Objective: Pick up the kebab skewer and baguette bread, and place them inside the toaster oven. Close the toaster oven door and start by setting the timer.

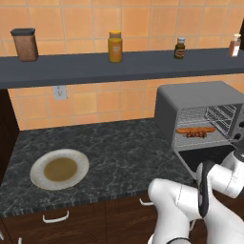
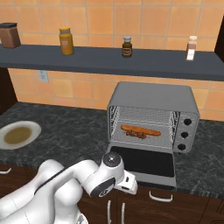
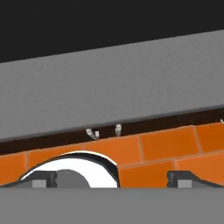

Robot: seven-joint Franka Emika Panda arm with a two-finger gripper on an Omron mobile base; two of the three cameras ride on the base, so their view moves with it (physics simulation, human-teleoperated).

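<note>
Food is loaded: baguette bread (image 2: 141, 130) and kebab skewer (image 2: 135, 134) lie side by side on the wire rack inside the toaster oven (image 2: 153, 114), skewer just in front of the loaf and touching or nearly so. We judge the step in hand is closing the toaster oven door (image 2: 144, 164), which hangs fully down and flat, overhanging the front edge of the surface (image 1: 119, 157). The end effector (image 3: 111, 179) sits above and in front of the dropped door's free edge; its fingertips (image 3: 186, 178) stand wide apart with nothing between them. In the hand view we look down on the grey upper face of the door with orange floor tile below, so we're not under it. To close well: we'd bring the fingers under and up against the underside near the free edge where the bar handle sits, centred across the door's width so it doesn't rack on its hinges, then sweep up and back along the hinge arc instead of pushing straight up. No clamp needed, a push should do. We'd keep the wrist clear of the drawer pulls (image 2: 160, 197) below. The timer knobs (image 2: 183, 134) on the right panel come after. The plate (image 1: 59, 169) near the surface's left front edge is done with.
</note>
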